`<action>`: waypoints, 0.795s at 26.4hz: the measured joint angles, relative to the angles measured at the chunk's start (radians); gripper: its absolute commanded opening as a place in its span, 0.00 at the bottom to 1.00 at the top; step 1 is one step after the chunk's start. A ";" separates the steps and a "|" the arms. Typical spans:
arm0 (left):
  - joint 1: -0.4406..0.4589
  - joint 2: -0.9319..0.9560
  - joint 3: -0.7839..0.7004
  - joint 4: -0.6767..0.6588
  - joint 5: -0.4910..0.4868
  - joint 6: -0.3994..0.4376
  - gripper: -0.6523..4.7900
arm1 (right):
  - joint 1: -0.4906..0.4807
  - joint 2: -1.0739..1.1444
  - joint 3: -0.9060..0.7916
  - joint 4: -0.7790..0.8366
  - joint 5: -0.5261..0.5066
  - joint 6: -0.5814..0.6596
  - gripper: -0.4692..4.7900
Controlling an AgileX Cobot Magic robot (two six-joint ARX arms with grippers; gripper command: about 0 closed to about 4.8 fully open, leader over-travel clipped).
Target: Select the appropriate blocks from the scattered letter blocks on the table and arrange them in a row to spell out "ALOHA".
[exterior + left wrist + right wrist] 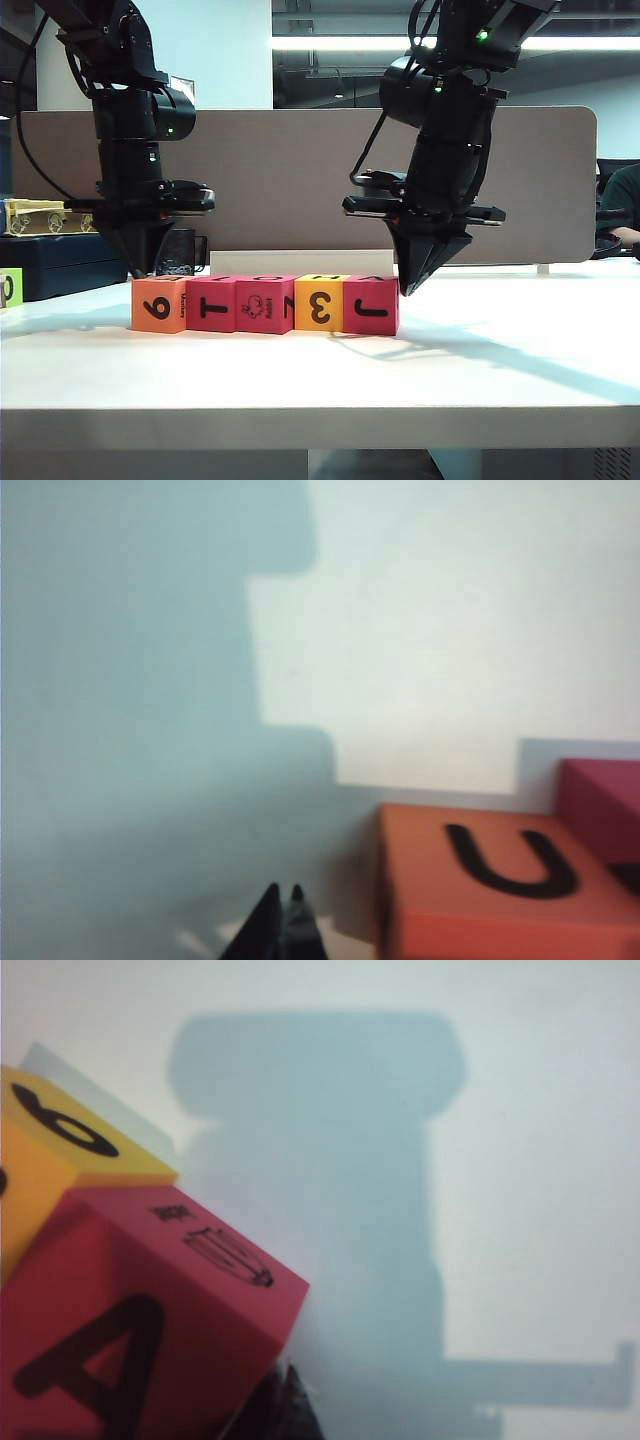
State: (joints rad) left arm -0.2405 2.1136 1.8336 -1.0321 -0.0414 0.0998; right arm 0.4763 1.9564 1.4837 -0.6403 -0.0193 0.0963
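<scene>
Row of five letter blocks (265,303) complete on table (320,380); left gripper (140,268), right gripper (412,285) flank ends, both shut, empty. Next: retract.

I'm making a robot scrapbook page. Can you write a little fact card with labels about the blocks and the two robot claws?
Blocks: five letter blocks side by side in one row on the white table
Colours, left to right in the exterior view: orange, pink-red, pink-red, yellow, pink-red
Front faces: 6, T, a logo, 3, J
Left gripper: shut, holding nothing, tips at the orange end
Right gripper: looks shut, holding nothing, tips beside the J end
Behind: grey-brown divider panel
</scene>
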 measured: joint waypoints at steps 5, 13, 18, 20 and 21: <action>0.000 -0.002 0.000 0.000 -0.089 0.001 0.11 | 0.000 0.000 0.006 0.000 0.015 0.000 0.08; 0.001 -0.056 0.019 -0.019 -0.135 0.001 0.11 | 0.000 -0.020 0.079 -0.020 0.069 -0.026 0.08; 0.000 -0.134 0.040 -0.050 -0.111 0.000 0.11 | 0.002 -0.070 0.084 -0.022 0.069 -0.037 0.08; 0.001 -0.150 0.040 -0.049 -0.083 0.000 0.11 | 0.002 -0.077 0.084 -0.023 0.069 -0.039 0.08; 0.001 -0.154 0.041 -0.054 -0.050 0.000 0.11 | 0.002 -0.080 0.084 -0.025 0.069 -0.040 0.08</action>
State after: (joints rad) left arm -0.2398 1.9594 1.8744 -1.0859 -0.0917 0.0994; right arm 0.4778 1.8767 1.5673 -0.6655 0.0494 0.0566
